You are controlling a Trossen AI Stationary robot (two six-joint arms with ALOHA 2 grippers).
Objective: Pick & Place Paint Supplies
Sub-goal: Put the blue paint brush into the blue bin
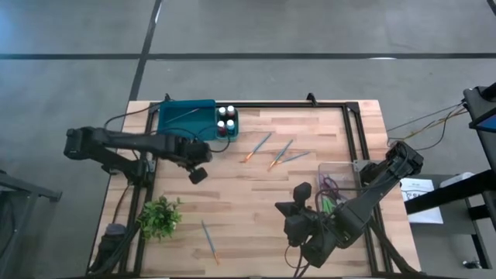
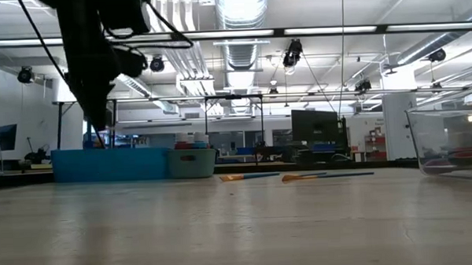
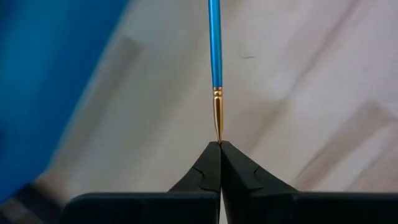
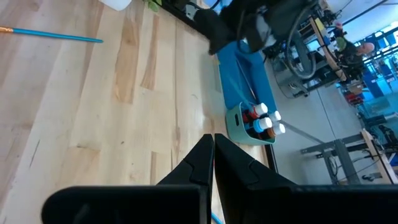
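- High view: the left claw (image 1: 198, 175) hangs over the table (image 1: 256, 225) just in front of the teal tray (image 1: 186, 120). Three paintbrushes (image 1: 280, 153) lie loose at mid-table, well apart from it; a fourth brush (image 1: 209, 240) lies near the plant (image 1: 160, 217). The right claw (image 1: 298, 194) waits at the front right beside the clear bin (image 1: 341, 180).
- Low view: the left arm (image 2: 92, 67) descends near the tray; two brushes (image 2: 300, 176) lie flat beyond.
- Left wrist view: the left claw (image 3: 219, 144) is clenched on the tip of a blue-handled paintbrush (image 3: 215, 43), which extends straight away from the fingertips (image 3: 208, 163).
- Right wrist view: the right claw (image 4: 213, 138) is clenched, grasping nothing; paint bottles (image 4: 264, 121) stand in the tray's end.
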